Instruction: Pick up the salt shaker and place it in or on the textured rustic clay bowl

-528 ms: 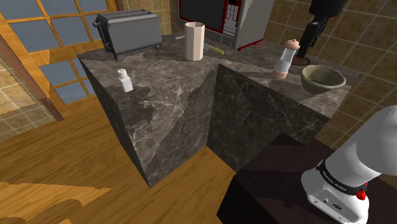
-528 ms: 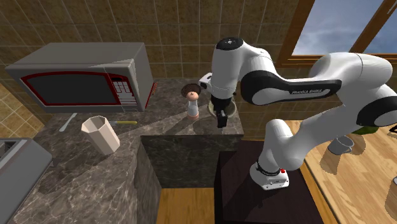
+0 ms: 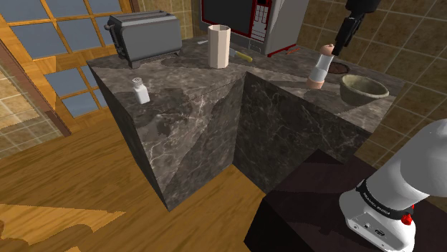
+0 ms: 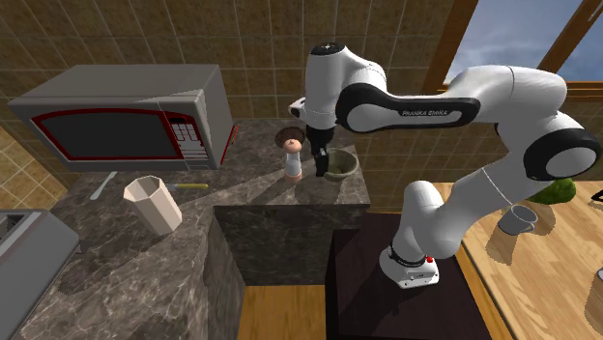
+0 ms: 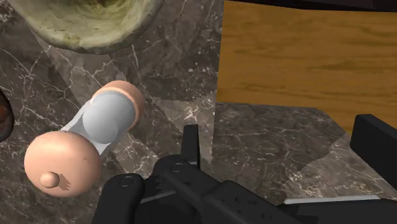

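The salt shaker (image 3: pixel 140 91), small and white with a grey cap, stands near the dark marble counter's (image 3: pixel 183 93) edge at the shoulder view's left, far from my gripper. A greenish-brown clay bowl (image 3: pixel 363 87) (image 4: pixel 340 164) (image 5: pixel 89 35) sits at the counter's other end. Beside it stands a tall mill (image 3: pixel 321 68) (image 4: pixel 291 155) (image 5: pixel 95 137) with a tan knob. My gripper (image 3: pixel 336 49) (image 4: pixel 319 166) (image 5: pixel 283 143) hangs open and holds nothing, above the counter just next to the mill and close to the bowl.
A grey toaster (image 3: pixel 147 36), a beige faceted cup (image 3: pixel 218 46) and a red-trimmed microwave (image 3: pixel 247 21) line the counter's back. The counter steps in at a corner (image 3: pixel 243 79) between shaker and bowl. Wooden floor (image 3: pixel 71 172) lies below, the dark stand (image 3: pixel 308 207) at the lower right.
My gripper has risen and shifted off the bowl toward the mill, to the second exterior view's left, uncovering the bowl. Nothing on the counter has moved.
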